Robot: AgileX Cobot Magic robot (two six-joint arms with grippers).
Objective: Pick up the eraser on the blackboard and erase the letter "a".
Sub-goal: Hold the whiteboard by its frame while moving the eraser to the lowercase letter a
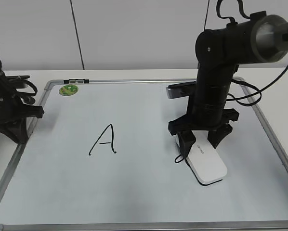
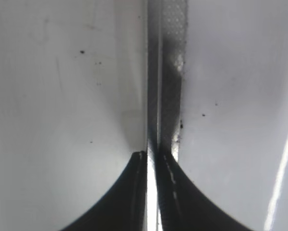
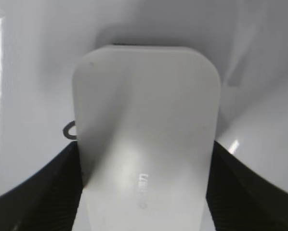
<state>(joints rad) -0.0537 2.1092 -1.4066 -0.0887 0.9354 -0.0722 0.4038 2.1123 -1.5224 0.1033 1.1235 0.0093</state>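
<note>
At the lower right of the exterior view, nearest the camera, the eraser (image 1: 207, 163) lies flat on the blackboard (image 1: 134, 192), its long side running diagonally from the upper left toward the lower right, with a thin dark edge of felt showing beneath its white top. The right gripper (image 1: 198, 141) stands over the eraser's upper end, one dark finger on each long side, and the right wrist view shows the ribbed pads (image 3: 47, 192) pressed against both flanks of the white block (image 3: 146, 144), so the pincer is pinching the eraser. Small grey lettering sits on the eraser's top near the bottom of that view. Just left of the eraser, a small black curl of marker (image 1: 179, 158) peeks out from under its edge; in the right wrist view it appears as a short hook (image 3: 70, 130) at the block's left side. Further left, near the middle of the board, stands the capital "A" (image 1: 104, 140), well apart from the eraser. At the far left edge, the left gripper (image 1: 13, 129) rests at the board's metal frame (image 2: 170, 96), and the left wrist view shows its two fingers pressed together with only a sliver between them. A round green sticker (image 1: 68, 89) marks the board's upper left corner.
</note>
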